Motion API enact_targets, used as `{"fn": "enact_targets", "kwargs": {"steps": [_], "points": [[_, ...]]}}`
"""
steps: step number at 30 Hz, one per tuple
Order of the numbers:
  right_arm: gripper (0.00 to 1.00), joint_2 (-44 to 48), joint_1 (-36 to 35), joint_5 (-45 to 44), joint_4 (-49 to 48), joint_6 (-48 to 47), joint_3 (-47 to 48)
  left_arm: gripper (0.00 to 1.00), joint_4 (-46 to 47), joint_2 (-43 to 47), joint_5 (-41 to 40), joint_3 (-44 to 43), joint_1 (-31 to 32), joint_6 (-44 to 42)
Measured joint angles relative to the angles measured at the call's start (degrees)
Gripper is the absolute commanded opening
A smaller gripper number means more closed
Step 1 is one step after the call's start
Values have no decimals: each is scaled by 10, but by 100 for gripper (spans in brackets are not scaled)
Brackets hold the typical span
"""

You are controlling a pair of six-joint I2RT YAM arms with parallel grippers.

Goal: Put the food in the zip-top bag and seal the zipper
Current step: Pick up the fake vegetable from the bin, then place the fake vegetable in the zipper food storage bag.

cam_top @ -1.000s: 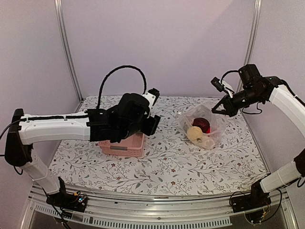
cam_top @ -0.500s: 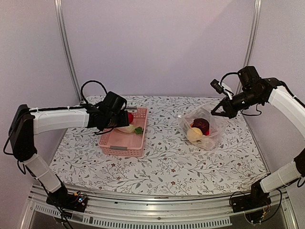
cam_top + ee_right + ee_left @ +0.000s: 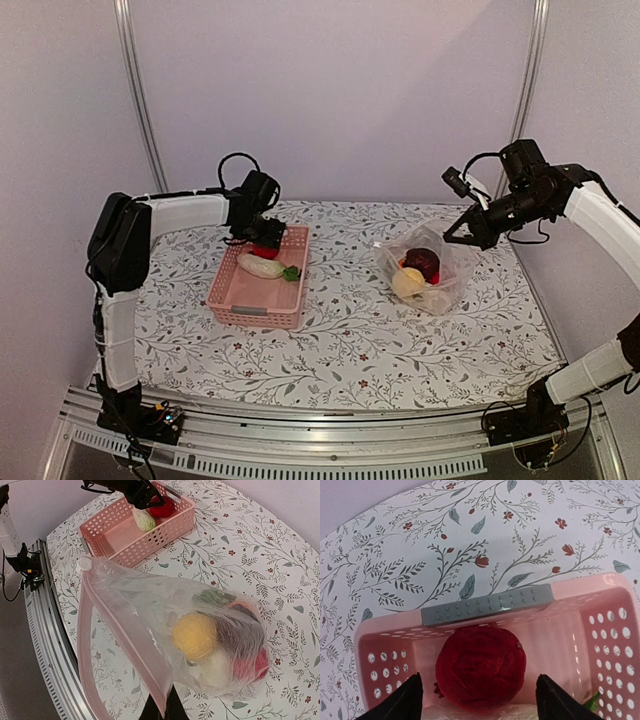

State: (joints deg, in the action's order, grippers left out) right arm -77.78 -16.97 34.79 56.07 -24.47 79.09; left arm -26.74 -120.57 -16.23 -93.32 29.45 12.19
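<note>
A red round food [image 3: 480, 667] lies at the far end of the pink basket [image 3: 487, 605], a white radish [image 3: 262, 266] beside it. My left gripper [image 3: 480, 702] hangs open over the red piece, a finger on each side and neither touching it; in the top view this gripper [image 3: 262, 235] is at the basket's far end. My right gripper [image 3: 162, 707] is shut on the mouth edge of the zip-top bag [image 3: 200, 625], holding it up. The zipper [image 3: 120, 630] gapes open. Inside the bag are a yellow food [image 3: 195, 635], a dark purple piece [image 3: 240, 630], a red one and a white one.
The pink basket [image 3: 240, 312] stands left of centre on the floral tablecloth [image 3: 360, 350], the bag [image 3: 425, 265] to the right. Grey walls and metal posts close in the back and sides. The table's metal rail [image 3: 47, 630] runs along the near edge.
My left arm has come down to the basket's far end, and its jaws have spread wider over the red piece. The right gripper and the bag have stayed put.
</note>
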Motion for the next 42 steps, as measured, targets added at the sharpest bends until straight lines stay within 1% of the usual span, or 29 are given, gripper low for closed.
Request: {"fn": "enact_targets", "kwargs": {"steps": [1,2,5,8,12,17,18,22,26,29,31,34,37,42], "points": [[0,2,0,-1,0,0,0,85,-10,-13,-2,-17,-4,-5],[0,4,0,-2,0,0,-1,88,-15,-24,-5,-30,-7,-9],[0,12,0,-4,0,0,-8,88,-30,-48,-7,-58,-15,-16],[0,17,0,-6,1,0,-14,87,-32,-71,4,-82,-19,-16],[0,17,0,-9,1,0,-15,81,-37,-93,20,-91,-22,-13],[0,17,0,-10,1,0,-15,62,-56,-97,35,-91,-23,0],[0,17,0,-10,1,0,-15,60,-59,-95,38,-90,-23,0],[0,17,0,-11,2,0,-15,57,-72,-67,40,-70,-18,10],[0,17,0,-11,2,0,-15,57,-83,2,36,-45,-5,14],[0,17,0,-12,2,0,-15,57,-82,66,33,-43,22,16],[0,17,0,-12,2,0,-15,57,-77,108,29,-43,51,16],[0,17,0,-12,3,0,-15,59,-57,161,27,-44,112,10],[0,17,-2,-12,3,0,-15,58,-17,198,30,-44,184,-12],[0,17,-4,-6,6,0,-15,57,57,229,69,-49,285,-65]]}}
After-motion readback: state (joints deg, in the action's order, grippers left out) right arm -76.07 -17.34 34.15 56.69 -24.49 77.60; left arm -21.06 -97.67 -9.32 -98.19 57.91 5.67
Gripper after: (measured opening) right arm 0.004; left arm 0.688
